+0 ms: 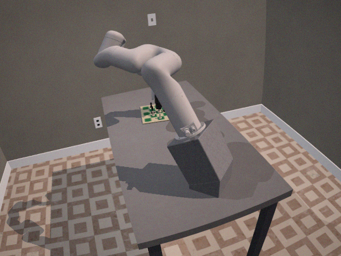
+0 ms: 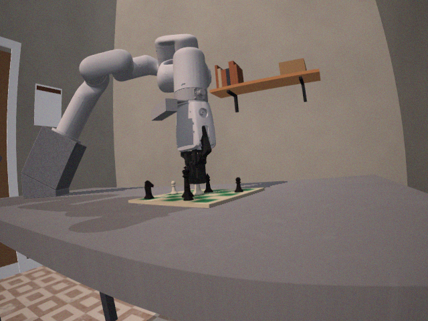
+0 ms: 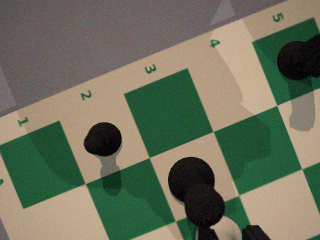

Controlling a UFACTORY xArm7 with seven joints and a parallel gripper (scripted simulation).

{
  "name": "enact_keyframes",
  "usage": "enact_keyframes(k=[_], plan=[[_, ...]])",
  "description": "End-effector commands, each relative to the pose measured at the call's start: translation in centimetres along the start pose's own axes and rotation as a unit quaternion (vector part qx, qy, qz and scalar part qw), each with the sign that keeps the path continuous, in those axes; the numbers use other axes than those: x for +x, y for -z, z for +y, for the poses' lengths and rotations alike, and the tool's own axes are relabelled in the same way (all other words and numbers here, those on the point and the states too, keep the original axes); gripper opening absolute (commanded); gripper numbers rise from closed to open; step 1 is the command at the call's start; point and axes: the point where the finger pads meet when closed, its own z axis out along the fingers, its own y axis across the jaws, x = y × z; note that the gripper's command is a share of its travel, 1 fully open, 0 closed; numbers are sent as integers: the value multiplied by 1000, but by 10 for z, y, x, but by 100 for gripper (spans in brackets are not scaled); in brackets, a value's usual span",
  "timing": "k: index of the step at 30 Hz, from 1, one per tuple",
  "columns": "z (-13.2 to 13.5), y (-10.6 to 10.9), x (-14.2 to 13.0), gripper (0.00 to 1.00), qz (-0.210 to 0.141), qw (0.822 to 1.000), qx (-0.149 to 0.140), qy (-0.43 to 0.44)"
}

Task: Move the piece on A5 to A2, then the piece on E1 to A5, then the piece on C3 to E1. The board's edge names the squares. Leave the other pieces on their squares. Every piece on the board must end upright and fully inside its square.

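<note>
My gripper (image 3: pixel 230 233) (image 2: pixel 197 179) is low over C3, its fingers closed around a white piece (image 3: pixel 228 228) (image 2: pixel 197 189). The piece seems to stand on the board (image 3: pixel 55 112) (image 2: pixel 172 203) still; its lower part is mostly hidden. In the wrist view a black piece (image 3: pixel 104 139) stands on A2 and a black piece (image 3: pixel 296 60) on A5, cut by the frame's edge. E1 is outside that view.
In the wrist view a taller black piece (image 3: pixel 191 177) stands on B3, close beside the fingers. The exterior view shows a tall black piece (image 2: pixel 186 182), a black knight, a white pawn (image 2: pixel 173 187) and a black pawn (image 2: pixel 238 184) around the gripper.
</note>
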Motion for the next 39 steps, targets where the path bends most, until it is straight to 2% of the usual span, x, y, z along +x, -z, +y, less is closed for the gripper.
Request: enact_keyframes(k=[1,12,19,30,33,39], plan=[[-2,2,0,0,0,1000,2,0],[-2,3,0,0,0,1000,2,0],[-2,17,0,0,0,1000,2,0],[-2,91,0,0,0,1000,2,0],[-2,100,0,0,0,1000,2,0],[-2,102,0,0,0,1000,2,0]])
